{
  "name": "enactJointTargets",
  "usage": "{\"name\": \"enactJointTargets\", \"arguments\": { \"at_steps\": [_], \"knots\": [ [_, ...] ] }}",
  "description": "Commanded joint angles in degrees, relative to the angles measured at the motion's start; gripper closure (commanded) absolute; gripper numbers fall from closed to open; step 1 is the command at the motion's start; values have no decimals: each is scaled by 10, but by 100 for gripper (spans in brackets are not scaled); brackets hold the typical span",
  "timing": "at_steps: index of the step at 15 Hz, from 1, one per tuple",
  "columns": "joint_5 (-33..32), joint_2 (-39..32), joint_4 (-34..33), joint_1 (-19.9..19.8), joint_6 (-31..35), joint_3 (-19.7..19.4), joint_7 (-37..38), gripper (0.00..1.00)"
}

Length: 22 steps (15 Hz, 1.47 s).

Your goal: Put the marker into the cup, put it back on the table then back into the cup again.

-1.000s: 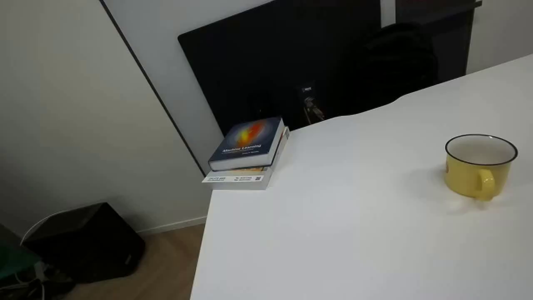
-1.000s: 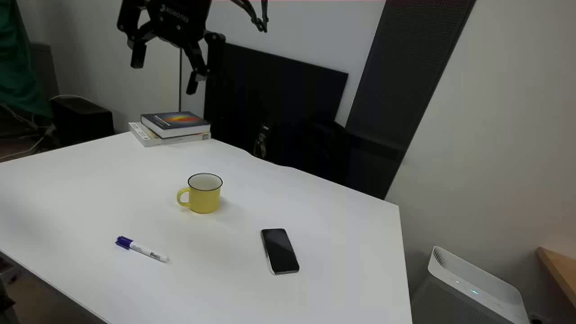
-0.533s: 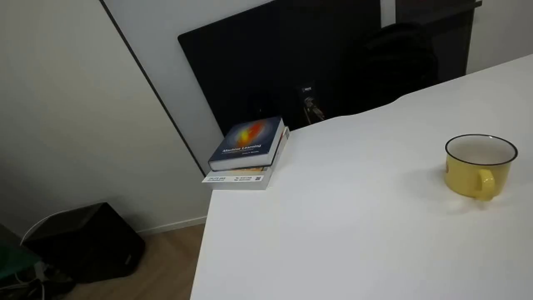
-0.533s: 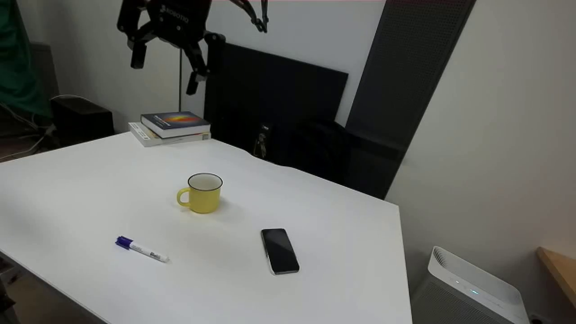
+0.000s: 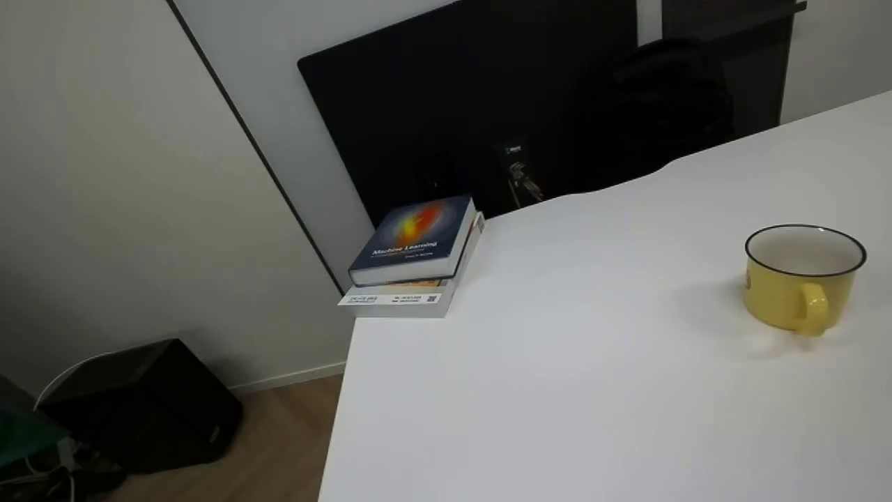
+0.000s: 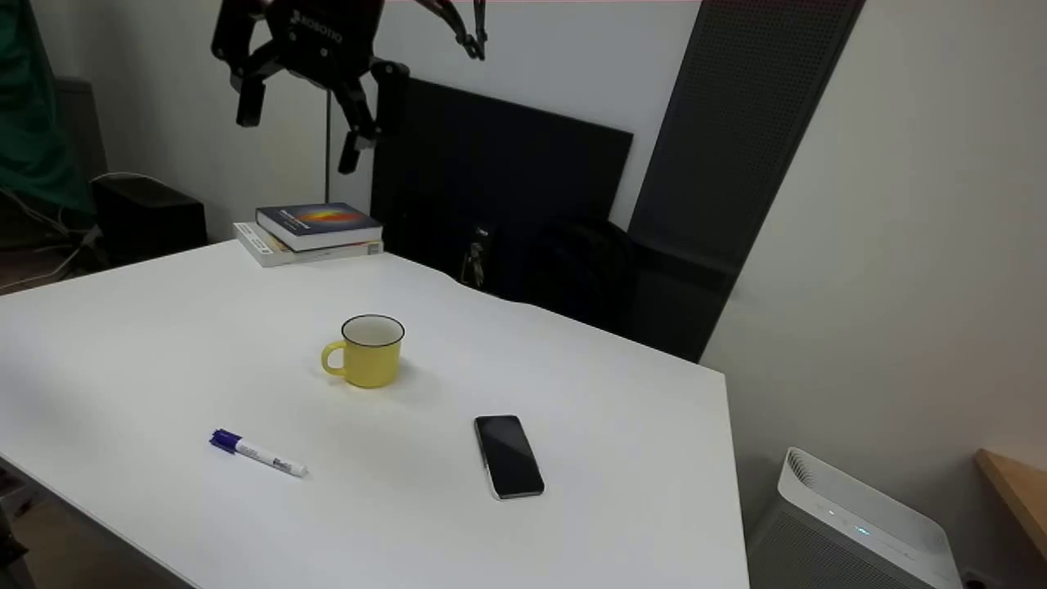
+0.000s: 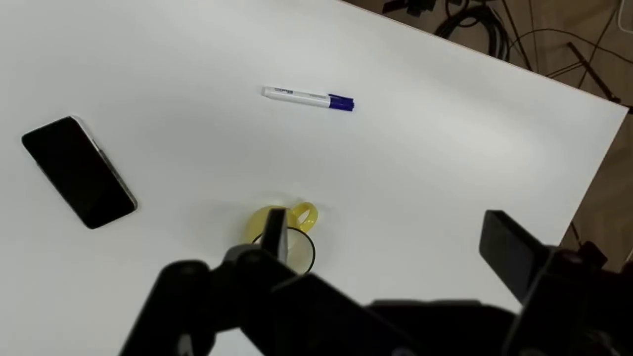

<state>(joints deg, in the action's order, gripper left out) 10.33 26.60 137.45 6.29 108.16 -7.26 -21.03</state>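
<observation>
A white marker with a dark blue cap (image 6: 260, 454) lies flat on the white table, and it also shows in the wrist view (image 7: 304, 98). It is out of view in an exterior view. The yellow cup with a black rim (image 6: 372, 365) stands upright behind the marker. The cup also shows in an exterior view (image 5: 787, 300) and in the wrist view (image 7: 257, 223), partly hidden behind a finger. The visible part of its inside shows nothing in it. My gripper (image 6: 299, 131) is open and empty, high above the table. Its spread fingers also show in the wrist view (image 7: 385, 225).
A black phone (image 6: 509, 456) lies on the table (image 6: 622, 491) to one side of the cup and marker. Two stacked books (image 6: 319, 229) lie at the table's far corner, also seen in an exterior view (image 5: 411, 244). A white appliance (image 6: 859, 523) stands beside the table.
My gripper has sunk very slightly and stays open. The marker, cup and phone have not moved.
</observation>
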Motion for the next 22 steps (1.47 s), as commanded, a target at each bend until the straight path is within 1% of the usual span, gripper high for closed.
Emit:
{"name": "enactJointTargets", "arguments": {
  "at_steps": [1, 2, 6, 11, 13, 15, 17, 18, 19, 20, 22],
  "knots": [
    [-32, -13, 5, -8, -4, 14, -38, 0],
    [-47, -18, 9, -8, 0, 16, -51, 0],
    [-98, -41, 26, -1, 5, 10, -144, 0],
    [-92, -66, 38, 0, 1, -7, -338, 0],
    [-96, -72, 41, -5, 6, -6, -392, 0],
    [-107, -74, 48, -11, 14, -1, -431, 0],
    [-131, -73, 53, -13, 10, 2, -479, 0],
    [-142, -72, 54, -15, 5, 4, -497, 0],
    [-147, -72, 54, -19, 1, 8, -490, 0],
    [-129, -75, 53, -19, 6, 8, -477, 0],
    [-136, -75, 55, -20, 6, 9, -483, 0]
  ]
}}
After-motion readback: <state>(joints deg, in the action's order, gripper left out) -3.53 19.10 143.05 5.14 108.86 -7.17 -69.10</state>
